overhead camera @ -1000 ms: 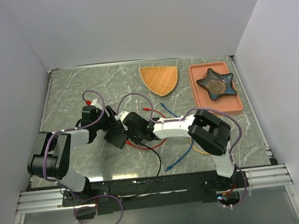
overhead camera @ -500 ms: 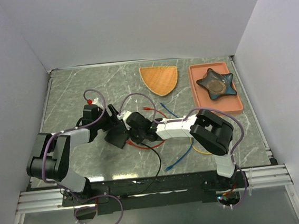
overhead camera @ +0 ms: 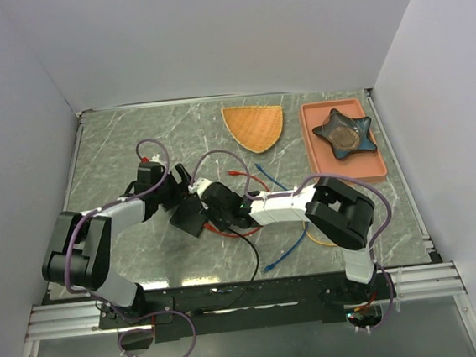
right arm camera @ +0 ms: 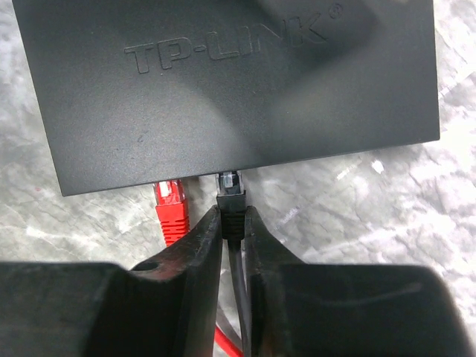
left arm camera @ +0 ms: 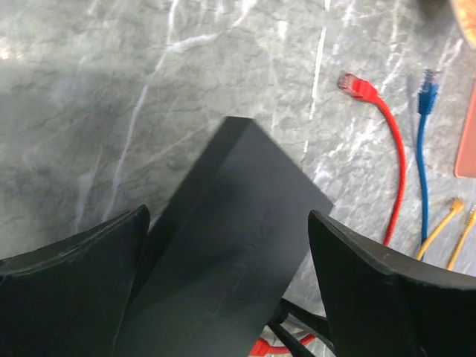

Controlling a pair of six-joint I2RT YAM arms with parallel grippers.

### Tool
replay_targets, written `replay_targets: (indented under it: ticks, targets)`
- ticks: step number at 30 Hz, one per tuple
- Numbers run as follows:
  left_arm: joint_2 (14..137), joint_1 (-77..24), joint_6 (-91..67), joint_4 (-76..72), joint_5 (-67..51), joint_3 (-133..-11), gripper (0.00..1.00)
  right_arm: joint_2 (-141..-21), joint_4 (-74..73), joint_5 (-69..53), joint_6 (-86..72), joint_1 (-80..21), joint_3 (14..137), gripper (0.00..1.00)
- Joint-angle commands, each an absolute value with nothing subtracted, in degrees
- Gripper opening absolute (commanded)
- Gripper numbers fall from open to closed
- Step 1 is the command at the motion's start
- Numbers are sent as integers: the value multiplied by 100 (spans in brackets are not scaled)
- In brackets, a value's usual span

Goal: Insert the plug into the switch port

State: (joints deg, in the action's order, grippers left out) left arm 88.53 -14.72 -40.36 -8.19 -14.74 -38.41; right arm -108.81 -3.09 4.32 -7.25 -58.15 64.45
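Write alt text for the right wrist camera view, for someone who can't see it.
The right gripper pinches a black plug at the near edge of a black TP-LINK switch. A red plug sits at that edge just to its left. Grey marble table shows around them.

I see a grey marble-patterned tabletop (overhead camera: 117, 148) boxed in by plain white walls (overhead camera: 208, 38). An aluminium rail (overhead camera: 233, 301) runs along its near edge.
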Motion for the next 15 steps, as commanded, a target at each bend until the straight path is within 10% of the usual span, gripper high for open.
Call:
replay_targets:
  ticks: [1, 15]
  targets:
    - [8798, -1363, -4087, 219, -967, -3920, 96, -10547, -904, 975, -940, -5880, 6565, 27]
    - [6595, -1204, -3929, 808, -395, -3779, 96, -9976, -2101, 1836, -1046, -5959, 7031, 67]
